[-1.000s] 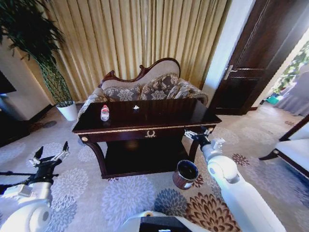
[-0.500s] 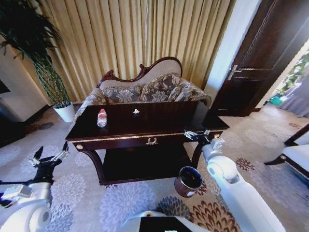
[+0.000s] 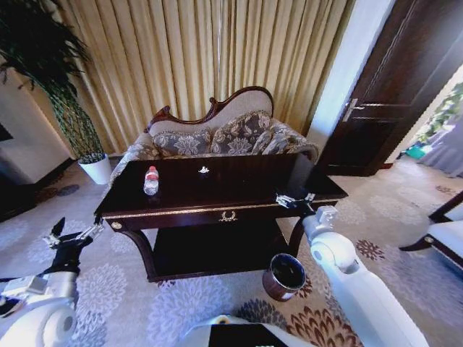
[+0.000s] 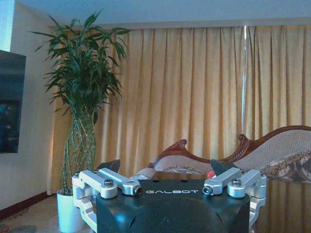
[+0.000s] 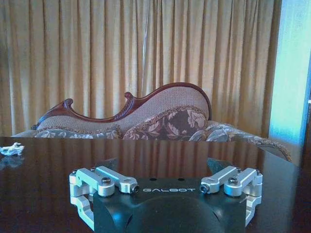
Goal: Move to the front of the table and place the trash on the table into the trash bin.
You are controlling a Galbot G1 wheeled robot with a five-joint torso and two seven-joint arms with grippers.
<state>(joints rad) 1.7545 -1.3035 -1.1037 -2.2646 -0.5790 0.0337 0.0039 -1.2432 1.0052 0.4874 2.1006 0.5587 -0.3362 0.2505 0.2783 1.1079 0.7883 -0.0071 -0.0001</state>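
table (image 3: 181, 206) bears bottle (image 3: 150, 181) well left of right pincer (image 3: 294, 200)

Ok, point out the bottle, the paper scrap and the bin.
bottle (image 3: 150, 181), head view, white label.
paper scrap (image 3: 204, 170), head view, its middle.
bin (image 3: 283, 277), head view, metallic rim.

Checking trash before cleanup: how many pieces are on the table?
2: a bottle toward the table's left end, and a white paper scrap near the back middle. Smaller bits could escape notice.

Head camera high, angled down at table (image 3: 217, 184), both wrist cameras level, facing curtains (image 5: 121, 58)
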